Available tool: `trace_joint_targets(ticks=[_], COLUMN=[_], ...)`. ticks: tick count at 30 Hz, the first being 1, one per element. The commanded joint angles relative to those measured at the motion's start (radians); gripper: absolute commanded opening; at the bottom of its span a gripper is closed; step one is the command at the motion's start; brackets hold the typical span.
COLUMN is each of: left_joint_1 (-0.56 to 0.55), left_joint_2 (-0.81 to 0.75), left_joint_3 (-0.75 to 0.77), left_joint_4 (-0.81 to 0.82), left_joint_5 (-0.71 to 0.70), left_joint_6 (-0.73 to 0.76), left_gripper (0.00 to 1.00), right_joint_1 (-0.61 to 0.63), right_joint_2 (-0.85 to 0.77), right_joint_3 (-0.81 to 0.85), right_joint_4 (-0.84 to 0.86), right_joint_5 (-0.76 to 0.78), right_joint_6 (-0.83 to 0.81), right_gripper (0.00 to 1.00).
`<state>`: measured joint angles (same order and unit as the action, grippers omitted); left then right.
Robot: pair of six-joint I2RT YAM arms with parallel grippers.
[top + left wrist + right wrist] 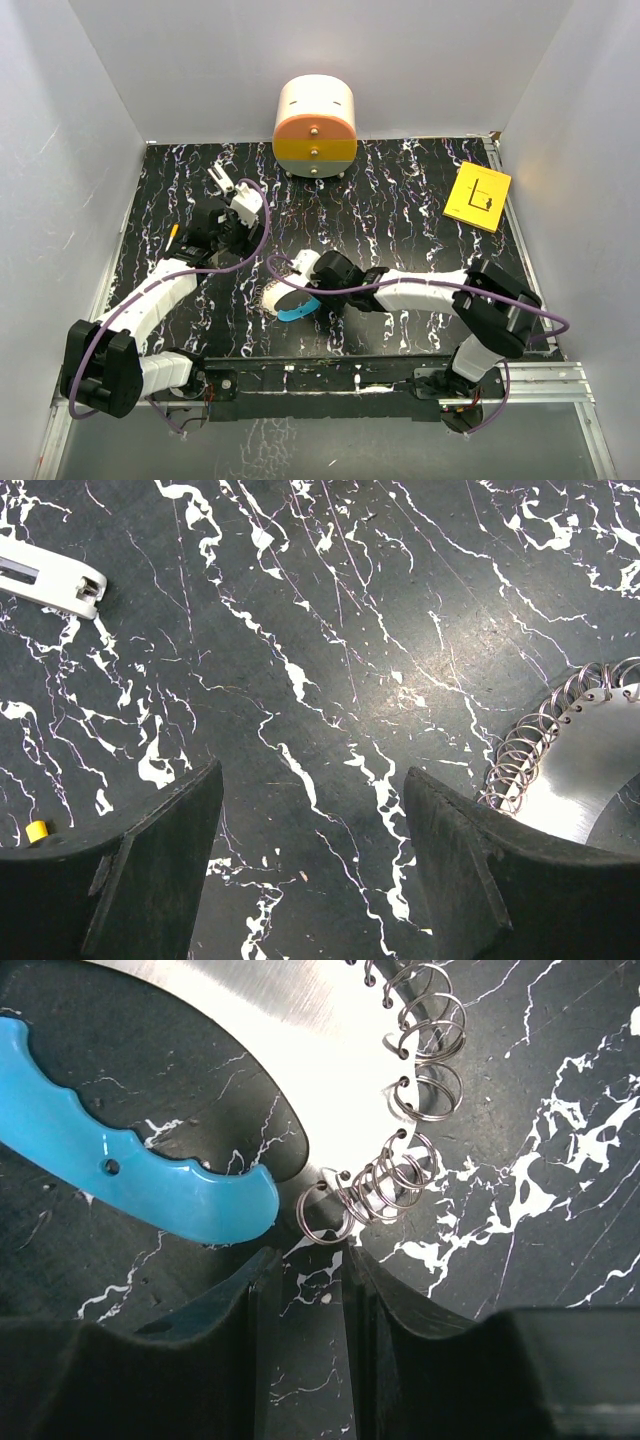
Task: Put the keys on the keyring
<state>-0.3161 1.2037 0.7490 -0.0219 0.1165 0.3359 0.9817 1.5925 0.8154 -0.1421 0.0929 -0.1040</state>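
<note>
The keyring [285, 300] lies on the black marbled table near the front middle. It is a bright-blue scalloped band [120, 1165] joined to a shiny pale arc that carries several wire rings [415, 1100]. My right gripper [308, 1260] is just to the right of it, jaws a narrow gap apart with only table between them. The end wire ring sits just ahead of the tips. My left gripper [312, 780] hovers wide open over bare table, with the keyring [585, 765] off to its right. No keys show in any view.
A white slotted piece [50, 580] lies beyond the left gripper, also visible from above as a white piece [222, 180]. A white, orange and yellow drum [315, 125] stands at the back. A yellow card [478, 196] lies back right. White walls enclose the table.
</note>
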Motion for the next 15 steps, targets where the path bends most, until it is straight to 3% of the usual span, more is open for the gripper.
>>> trace_joint_targets(ticks=[1, 10, 15], left_joint_1=[0.005, 0.005, 0.003], left_joint_2=[-0.008, -0.012, -0.014], left_joint_3=[-0.015, -0.018, -0.022], left_joint_4=[0.022, 0.025, 0.025], left_joint_5=[0.015, 0.018, 0.018], left_joint_6=[-0.005, -0.003, 0.0], left_gripper=[0.72, 0.72, 0.73], right_joint_1=[0.006, 0.006, 0.006], right_joint_2=[0.027, 0.047, 0.066], right_joint_3=[0.052, 0.061, 0.062], right_joint_4=[0.09, 0.104, 0.107], right_joint_5=[0.017, 0.041, 0.057], right_joint_6=[-0.025, -0.032, -0.04], right_gripper=[0.35, 0.33, 0.23])
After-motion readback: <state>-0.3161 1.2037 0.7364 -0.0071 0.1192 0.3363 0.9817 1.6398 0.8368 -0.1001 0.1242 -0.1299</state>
